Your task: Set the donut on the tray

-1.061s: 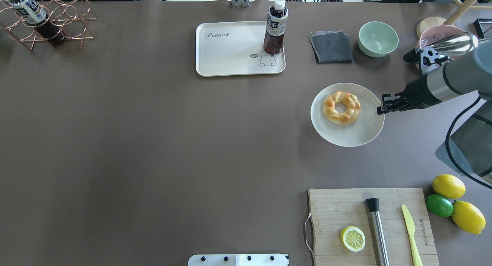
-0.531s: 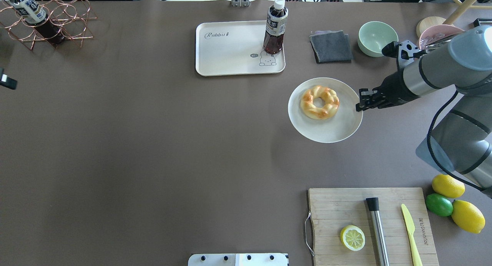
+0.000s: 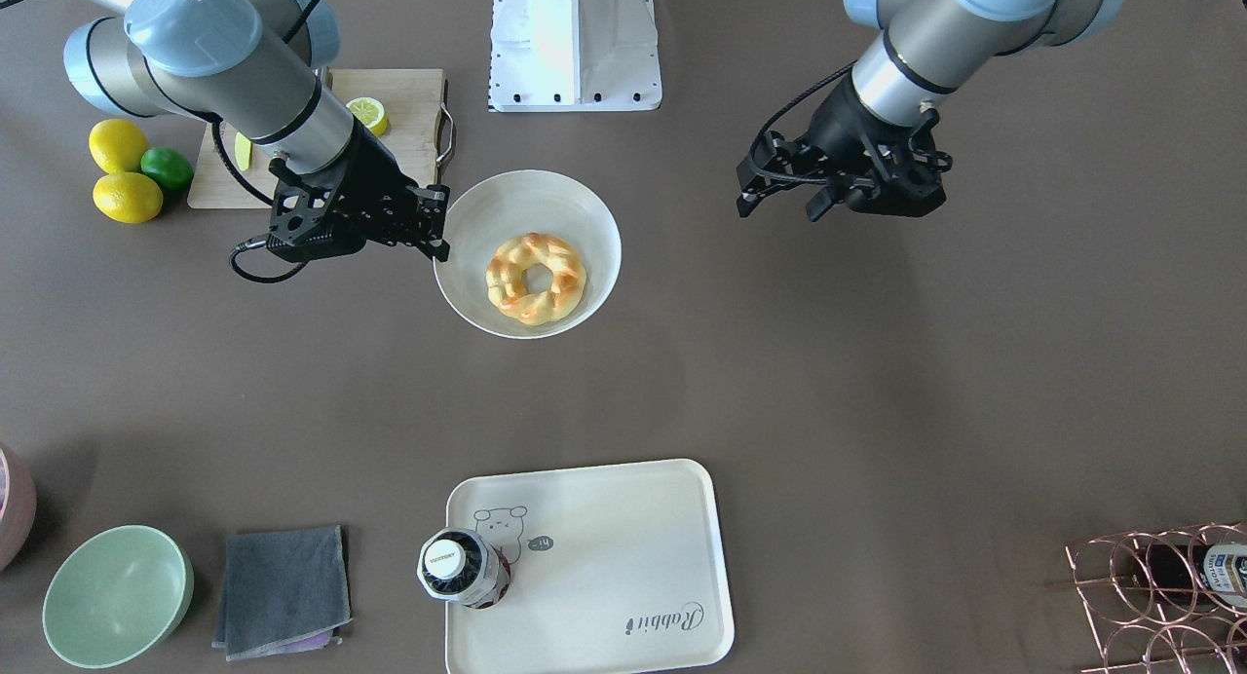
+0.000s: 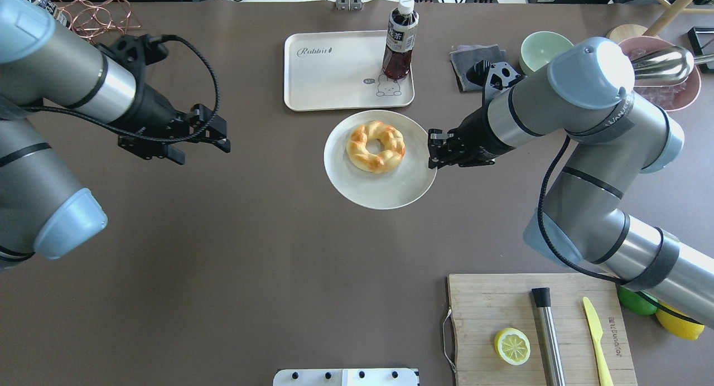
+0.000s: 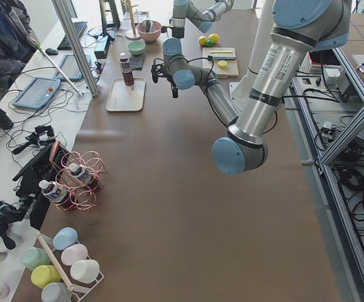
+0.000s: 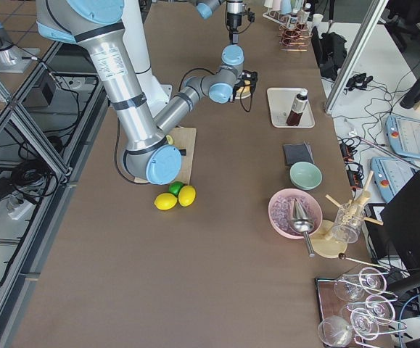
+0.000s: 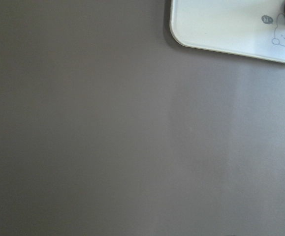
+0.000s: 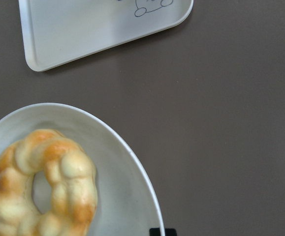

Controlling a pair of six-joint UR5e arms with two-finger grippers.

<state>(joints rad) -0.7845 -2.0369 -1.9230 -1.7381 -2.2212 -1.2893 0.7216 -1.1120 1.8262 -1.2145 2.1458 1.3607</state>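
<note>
Now donut [image 4: 391,144] on plate [image 4: 385,193], right jaws clamping plate rim.

We see a matt, dull-brown table [image 4: 223,274]. The donut [image 4: 375,146] looks glossy on its orange patches and paler and duller between them. We read the plate [image 4: 385,193] under it as smooth and off-white with a soft sheen. The tray [image 4: 334,73] is smooth, cream and plastic-looking. We also note a grainy wooden cutting board [image 4: 491,308], a brushed-metal rod [image 4: 549,341] on it, a grey woven cloth [image 3: 283,591] and a copper-coloured wire rack [image 3: 1159,596].
</note>
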